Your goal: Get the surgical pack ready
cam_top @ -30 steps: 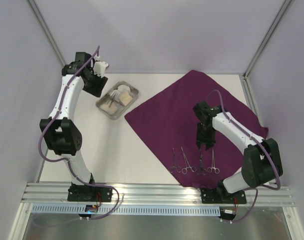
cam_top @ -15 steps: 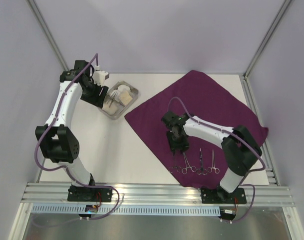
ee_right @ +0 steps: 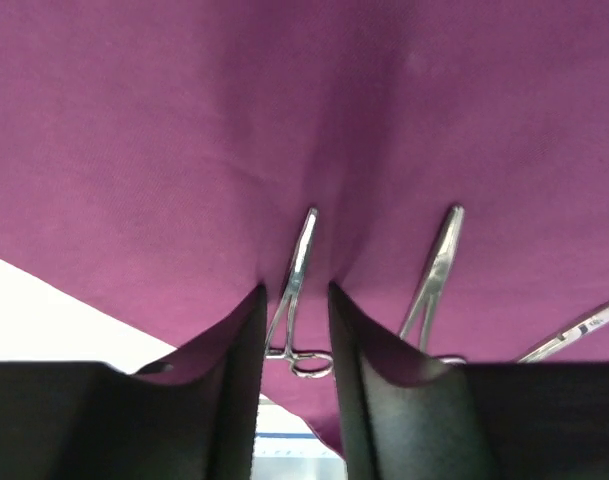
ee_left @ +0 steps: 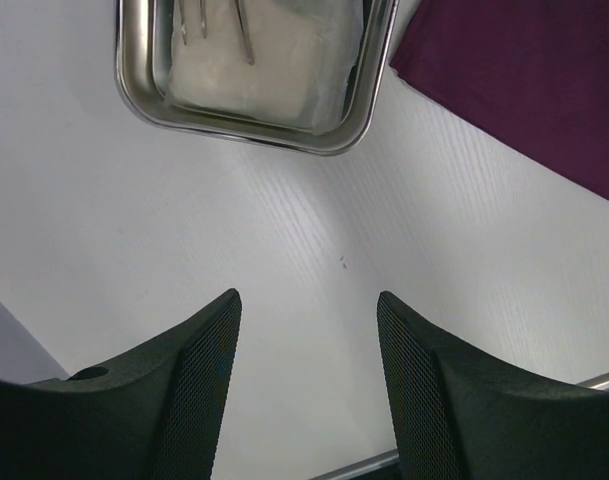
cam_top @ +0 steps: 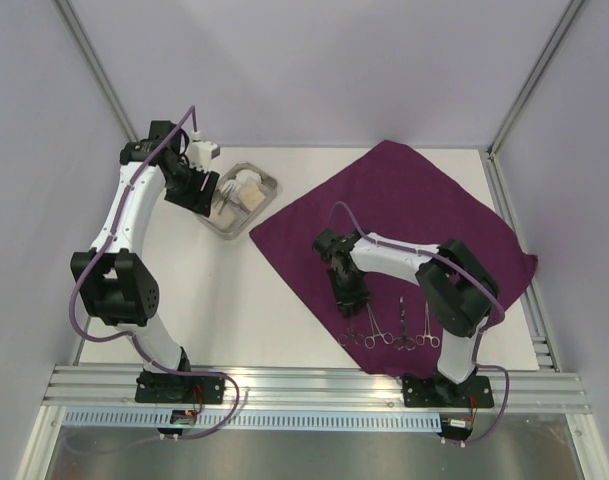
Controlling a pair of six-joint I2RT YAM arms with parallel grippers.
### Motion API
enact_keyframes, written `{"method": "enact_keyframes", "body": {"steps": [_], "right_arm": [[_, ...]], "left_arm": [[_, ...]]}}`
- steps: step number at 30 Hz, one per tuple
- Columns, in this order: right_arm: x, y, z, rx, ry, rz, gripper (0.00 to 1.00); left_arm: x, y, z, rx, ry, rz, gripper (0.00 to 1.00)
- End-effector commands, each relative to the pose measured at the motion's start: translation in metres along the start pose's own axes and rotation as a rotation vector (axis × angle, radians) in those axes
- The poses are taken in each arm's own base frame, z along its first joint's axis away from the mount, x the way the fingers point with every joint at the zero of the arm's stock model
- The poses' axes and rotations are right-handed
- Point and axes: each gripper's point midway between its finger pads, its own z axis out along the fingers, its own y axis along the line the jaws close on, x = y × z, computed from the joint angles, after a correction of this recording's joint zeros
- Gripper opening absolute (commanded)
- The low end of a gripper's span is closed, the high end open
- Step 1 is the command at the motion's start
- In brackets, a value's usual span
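The dark purple cloth (cam_top: 414, 215) lies spread flat on the white table. Several steel clamps lie in a row on its near corner (cam_top: 384, 328). My right gripper (cam_top: 350, 298) is low over the leftmost clamp (ee_right: 302, 240), and its slightly open fingers (ee_right: 246, 330) straddle the clamp's shanks, closing on them. A second clamp (ee_right: 436, 262) lies just to the right. The steel tray (cam_top: 212, 222) with white gauze pads (cam_top: 248, 190) stands left of the cloth. My left gripper (cam_top: 192, 185) is open and empty beside the tray's left side (ee_left: 308, 300).
In the left wrist view the tray (ee_left: 134, 90) holds gauze (ee_left: 284, 70) and thin steel tool tips. The cloth's left edge (ee_left: 524, 90) lies near it. Frame posts and purple walls close in the table. An aluminium rail (cam_top: 314, 385) runs along the near edge.
My right arm swung left across the cloth, from the right-hand clamps to the leftmost one, and dropped low. My left gripper shifted slightly nearer the tray.
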Motion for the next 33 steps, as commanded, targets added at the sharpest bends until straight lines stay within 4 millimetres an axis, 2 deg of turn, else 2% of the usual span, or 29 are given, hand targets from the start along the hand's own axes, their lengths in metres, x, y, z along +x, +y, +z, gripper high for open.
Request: {"method": "enact_keyframes", "body": {"steps": [1, 3, 7, 10, 15, 18, 23, 26, 27, 29, 33], "right_arm": [[-0.009, 0.008, 0.007, 0.001, -0.019, 0.007, 0.31], [-0.008, 0.008, 0.011, 0.014, -0.01, 0.001, 0.29], [-0.003, 0.002, 0.014, 0.053, 0.007, 0.005, 0.14], [-0.007, 0.001, 0.008, 0.056, -0.013, 0.01, 0.01], [-0.021, 0.008, -0.013, 0.022, -0.077, 0.016, 0.01], [-0.03, 0.02, -0.026, -0.038, -0.115, 0.003, 0.0], [-0.037, 0.029, -0.036, -0.091, -0.133, -0.003, 0.0], [-0.047, 0.028, -0.043, -0.12, -0.164, 0.035, 0.0], [-0.055, 0.025, -0.049, -0.134, -0.187, 0.065, 0.0], [-0.065, 0.033, -0.06, -0.206, -0.211, 0.119, 0.01], [-0.11, 0.034, -0.097, -0.303, -0.345, 0.274, 0.01]], "left_arm": [[-0.004, -0.004, -0.01, 0.013, -0.027, -0.027, 0.66], [-0.003, -0.004, -0.01, 0.013, -0.019, -0.027, 0.66], [-0.002, -0.003, -0.01, 0.005, -0.016, -0.026, 0.66], [-0.003, -0.003, -0.009, 0.009, -0.015, -0.028, 0.66], [-0.004, -0.003, -0.01, 0.013, -0.013, -0.024, 0.66], [-0.005, -0.004, -0.011, 0.018, -0.016, -0.022, 0.66], [-0.006, -0.006, -0.012, 0.031, -0.018, -0.021, 0.66], [-0.007, -0.011, -0.012, 0.06, -0.023, -0.021, 0.65], [-0.007, -0.013, -0.012, 0.071, -0.019, -0.023, 0.64], [-0.009, -0.019, -0.014, 0.102, -0.029, -0.019, 0.63], [-0.013, -0.031, -0.02, 0.171, -0.048, -0.011, 0.59]]}}
